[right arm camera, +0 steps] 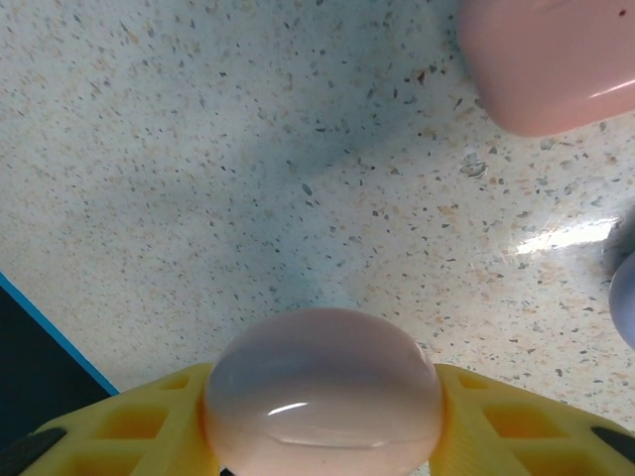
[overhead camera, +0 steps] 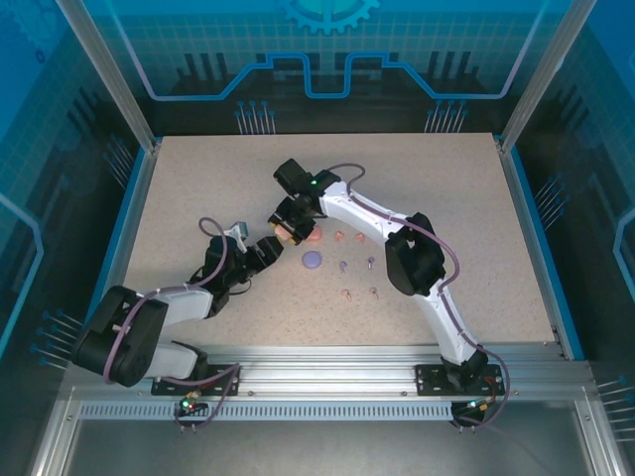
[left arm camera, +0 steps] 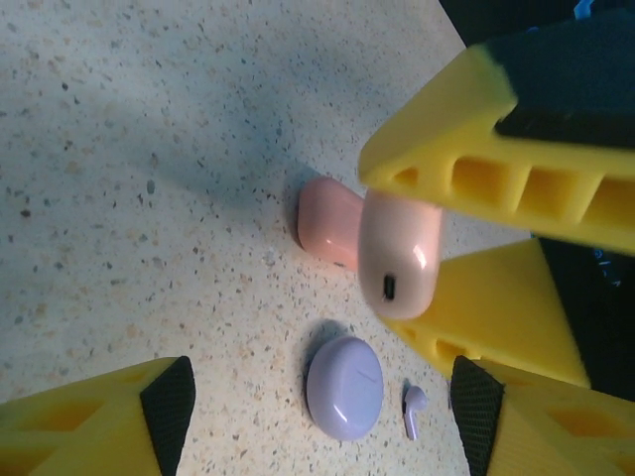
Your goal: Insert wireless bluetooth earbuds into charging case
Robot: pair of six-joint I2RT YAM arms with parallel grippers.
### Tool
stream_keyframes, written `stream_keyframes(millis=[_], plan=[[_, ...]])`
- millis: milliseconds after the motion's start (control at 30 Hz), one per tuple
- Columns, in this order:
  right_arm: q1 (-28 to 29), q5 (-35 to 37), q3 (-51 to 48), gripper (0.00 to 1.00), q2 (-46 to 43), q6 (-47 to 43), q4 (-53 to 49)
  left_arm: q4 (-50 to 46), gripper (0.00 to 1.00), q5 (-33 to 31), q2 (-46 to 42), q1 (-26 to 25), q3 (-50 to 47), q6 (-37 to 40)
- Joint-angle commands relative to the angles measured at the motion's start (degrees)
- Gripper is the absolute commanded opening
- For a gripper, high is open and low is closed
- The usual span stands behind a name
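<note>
now right arm point(overhead camera: 417, 260) bends leftward, right gripper point(overhead camera: 289, 230) clamping pale pink case point(left arm camera: 399, 253).

Speckled tabletop point(overhead camera: 198, 178), blue wall point(overhead camera: 198, 50) behind, alu rail point(overhead camera: 327, 379) front

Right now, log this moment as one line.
right tool: shut on pale pink case | left tool: open, empty | purple case: closed, on table | purple earbud: loose beside it

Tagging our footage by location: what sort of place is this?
Probably a robotics lab test cell: a speckled tabletop fenced by aluminium framing, blue backdrop panels, and two robot arms bolted along the near rail.
</note>
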Motion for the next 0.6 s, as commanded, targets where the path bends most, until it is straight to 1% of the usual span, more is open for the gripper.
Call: stream_keyframes(millis=[0, 200, 433, 567], plan=[[0.7, -1.4, 1.7, 0.49, 1.3, 1.0, -1.8, 3.9, 0.7, -2.3, 1.1, -0.4, 2.1, 1.0], [1.1, -1.7, 1.7, 0.49, 0.8, 1.0, -1.8, 5.3, 0.59, -2.3, 3.8, -0.5, 3.7, 0.7], [1.3, -2.1, 1.6, 0.49, 0.4, 0.9, -1.4, 6.6, 0.51, -2.0, 6.2, -0.5, 4.6, 0.1], [1.4, -2.1, 1.5, 0.49, 0.3, 0.9, -1.5, 6.6, 0.48, -2.2, 6.5, -0.5, 4.9, 0.2]])
